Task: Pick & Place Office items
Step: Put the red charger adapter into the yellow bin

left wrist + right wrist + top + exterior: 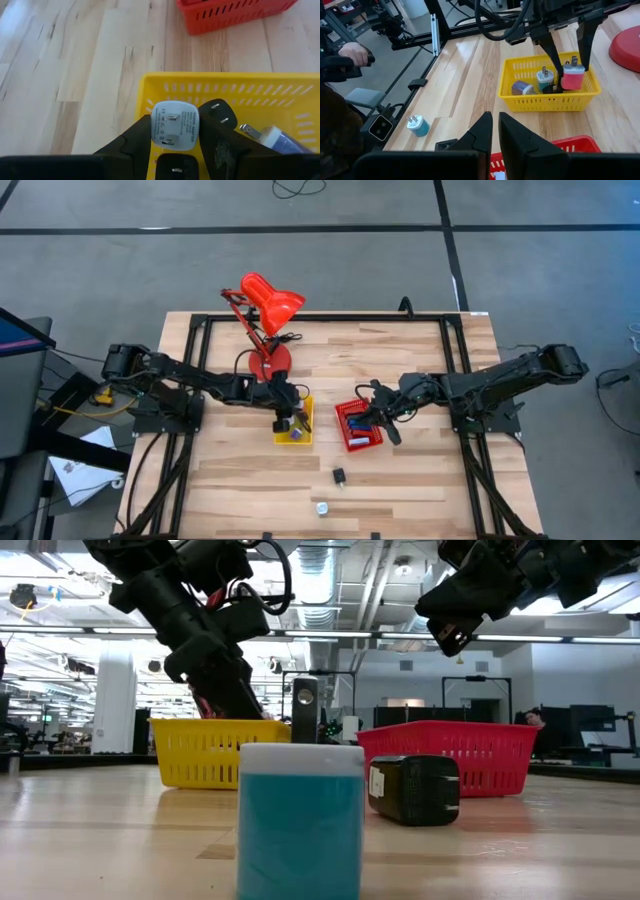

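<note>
Only left wrist | left claw (175, 150) pinches white adapter (175, 125) | yellow tray (150, 85)

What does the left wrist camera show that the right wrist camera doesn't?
Only the left wrist view shows the white power adapter printed face up, between the left pincer fingers over the yellow basket. Only the right wrist view shows the blue plug on the table, a person's hand, and the shut right pincer. Both show the yellow basket and red basket.
</note>
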